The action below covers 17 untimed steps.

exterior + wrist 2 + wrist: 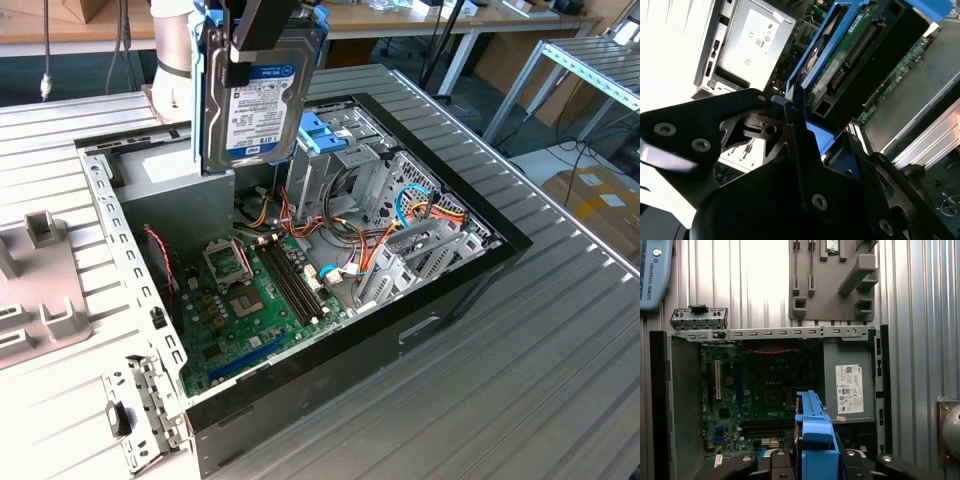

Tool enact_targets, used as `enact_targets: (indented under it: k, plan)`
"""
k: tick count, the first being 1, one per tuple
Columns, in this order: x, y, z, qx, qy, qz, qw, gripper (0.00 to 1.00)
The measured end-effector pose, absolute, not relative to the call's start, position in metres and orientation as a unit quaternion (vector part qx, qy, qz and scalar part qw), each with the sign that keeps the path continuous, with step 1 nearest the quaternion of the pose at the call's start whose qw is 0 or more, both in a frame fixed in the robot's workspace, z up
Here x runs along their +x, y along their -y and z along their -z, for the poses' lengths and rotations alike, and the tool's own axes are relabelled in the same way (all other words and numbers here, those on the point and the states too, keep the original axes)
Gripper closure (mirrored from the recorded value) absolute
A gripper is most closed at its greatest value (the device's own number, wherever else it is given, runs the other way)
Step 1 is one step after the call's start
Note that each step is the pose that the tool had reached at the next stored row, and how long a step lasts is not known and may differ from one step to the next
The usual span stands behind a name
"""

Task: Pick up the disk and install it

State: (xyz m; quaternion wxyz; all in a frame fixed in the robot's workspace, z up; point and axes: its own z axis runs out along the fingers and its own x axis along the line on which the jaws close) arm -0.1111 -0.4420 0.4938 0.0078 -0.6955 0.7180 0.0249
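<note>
The disk hangs upright above the back of the open computer case, its labelled face showing in the exterior view and blue side rails along its edges. My gripper is shut on it from above. In the second wrist view the disk shows its green circuit-board side and a blue rail, clamped between my black fingers. The first wrist view looks down the disk's blue rail end into the case below.
Inside the case lie the motherboard, a metal drive cage with a light blue latch, cable bundles and the power supply. A grey fixture tray sits on the ribbed metal table at the exterior view's left.
</note>
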Motion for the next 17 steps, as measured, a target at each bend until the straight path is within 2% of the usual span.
enact_targets:
  k: [17]
  plan:
    - [-0.111,0.465,-0.494,-0.696,-0.718,-0.025,0.008,0.63]
